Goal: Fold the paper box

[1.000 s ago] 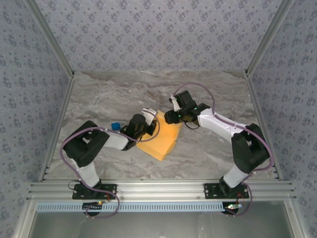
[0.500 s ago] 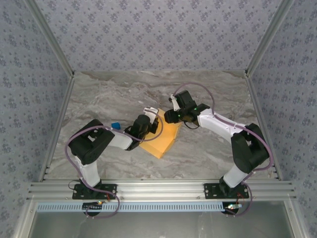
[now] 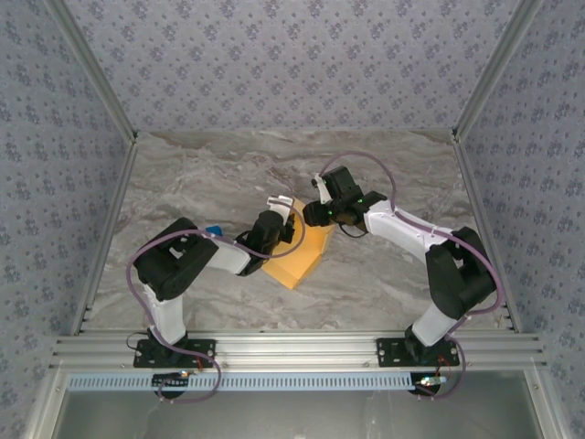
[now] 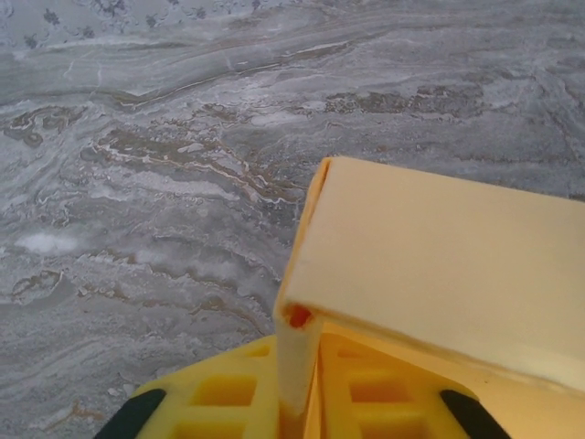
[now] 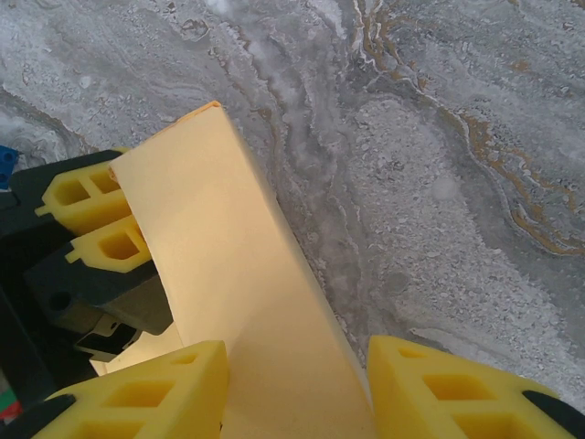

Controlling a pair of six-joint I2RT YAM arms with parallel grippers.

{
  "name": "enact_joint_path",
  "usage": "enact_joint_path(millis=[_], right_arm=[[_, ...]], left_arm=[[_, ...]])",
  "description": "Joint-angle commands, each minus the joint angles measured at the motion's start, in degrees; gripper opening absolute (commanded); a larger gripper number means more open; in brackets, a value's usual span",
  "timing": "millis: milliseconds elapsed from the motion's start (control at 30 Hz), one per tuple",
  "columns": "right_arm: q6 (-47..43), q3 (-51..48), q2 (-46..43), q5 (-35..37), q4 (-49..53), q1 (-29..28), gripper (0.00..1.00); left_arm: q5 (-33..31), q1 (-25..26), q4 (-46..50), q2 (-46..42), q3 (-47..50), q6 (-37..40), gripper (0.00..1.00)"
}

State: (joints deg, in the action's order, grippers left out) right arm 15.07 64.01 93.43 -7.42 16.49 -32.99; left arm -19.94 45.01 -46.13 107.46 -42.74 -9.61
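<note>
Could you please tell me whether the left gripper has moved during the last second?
Yes. In the top view the left gripper has shifted slightly up the image, while the blue cube stayed put.

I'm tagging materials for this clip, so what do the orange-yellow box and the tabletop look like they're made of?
The paper box: thin matte card, judging by its crisp fold and slim edge. The tabletop: grey veined stone look, smooth; real marble or printed laminate, I cannot tell.
</note>
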Motion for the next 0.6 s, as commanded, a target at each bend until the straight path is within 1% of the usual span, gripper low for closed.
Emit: enact_joint_path(millis=[0, 167, 400, 567], right_arm=[[0.2, 0.0, 0.3, -1.1, 5.1, -0.1, 0.45], [0.0, 0.3, 0.3, -0.9, 5.5, 0.1, 0.45], [-0.7, 1.7, -0.5, -0.3, 6.8, 0.6, 0.45], [-1.4, 3.2, -0.2, 0.0, 7.6, 1.0, 0.46]], left_arm=[[1.4, -0.1, 1.5, -1.1, 1.2, 0.7, 0.19], [3.7, -0.2, 2.3, -2.8, 1.6, 0.9, 0.25], [5.5, -0.6, 3.9, -4.9, 2.2, 1.3, 0.29], [7.2, -1.7, 5.0, -6.3, 2.6, 1.3, 0.34]])
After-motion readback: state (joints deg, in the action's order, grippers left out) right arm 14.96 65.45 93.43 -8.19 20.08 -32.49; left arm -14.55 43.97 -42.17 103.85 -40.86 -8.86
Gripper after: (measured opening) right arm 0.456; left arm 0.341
